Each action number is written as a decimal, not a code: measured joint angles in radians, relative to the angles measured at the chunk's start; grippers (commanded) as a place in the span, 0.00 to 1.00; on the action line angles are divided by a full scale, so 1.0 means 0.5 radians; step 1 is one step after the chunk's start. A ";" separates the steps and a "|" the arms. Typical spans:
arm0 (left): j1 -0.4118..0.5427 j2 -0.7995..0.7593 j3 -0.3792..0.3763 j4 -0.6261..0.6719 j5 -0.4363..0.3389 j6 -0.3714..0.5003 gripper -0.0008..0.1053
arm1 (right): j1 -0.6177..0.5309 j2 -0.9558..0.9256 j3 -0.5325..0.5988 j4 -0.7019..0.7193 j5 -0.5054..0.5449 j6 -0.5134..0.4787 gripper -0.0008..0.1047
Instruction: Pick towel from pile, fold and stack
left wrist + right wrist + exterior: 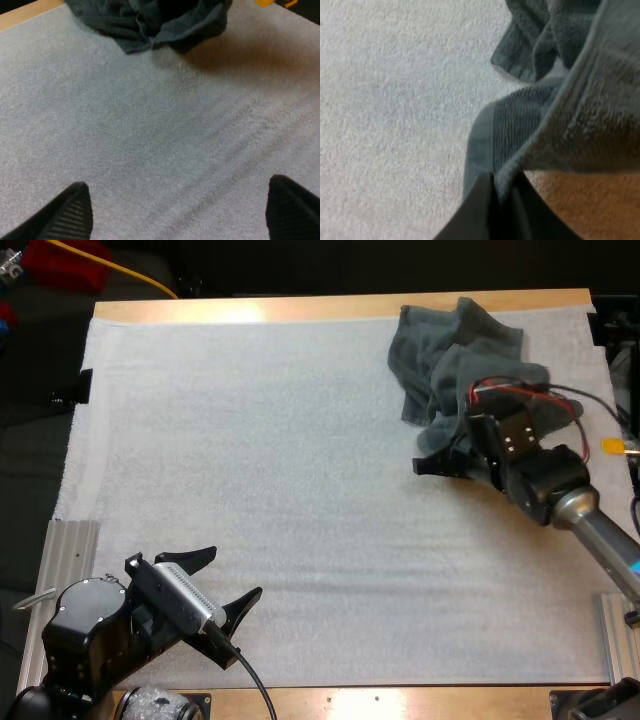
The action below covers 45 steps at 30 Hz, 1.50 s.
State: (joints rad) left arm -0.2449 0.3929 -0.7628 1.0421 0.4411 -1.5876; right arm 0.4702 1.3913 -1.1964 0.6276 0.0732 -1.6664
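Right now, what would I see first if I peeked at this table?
A crumpled dark grey-green towel heaped at the far right of the white mat grabs the eye. The right jaws are pinched shut on its near edge, while the left jaws hang wide open over bare mat at the near left.

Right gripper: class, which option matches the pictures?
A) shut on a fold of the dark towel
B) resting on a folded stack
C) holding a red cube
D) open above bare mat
A: in the right wrist view the right gripper pinches a fold of the crumpled towel from both sides.
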 measured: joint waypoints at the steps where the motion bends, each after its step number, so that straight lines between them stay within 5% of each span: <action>1: 0.000 0.000 0.000 0.000 0.000 0.000 0.66 | 0.000 -0.009 -0.039 0.036 0.000 -0.007 0.02; 23: 0.000 0.000 0.000 0.000 0.000 0.000 0.66 | 0.129 -0.024 -0.979 0.584 -0.005 -0.123 0.02; 36: 0.000 0.000 0.000 0.000 0.000 0.000 0.66 | 0.564 -0.024 -1.099 0.571 0.007 -0.128 0.02; 45: 0.000 0.000 0.000 0.000 0.000 0.000 0.66 | 0.748 -0.024 -1.099 0.292 0.030 -0.090 0.02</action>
State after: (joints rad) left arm -0.2449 0.3929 -0.7628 1.0421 0.4411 -1.5876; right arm 0.8440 1.3793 -1.7461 0.7733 0.0883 -1.7115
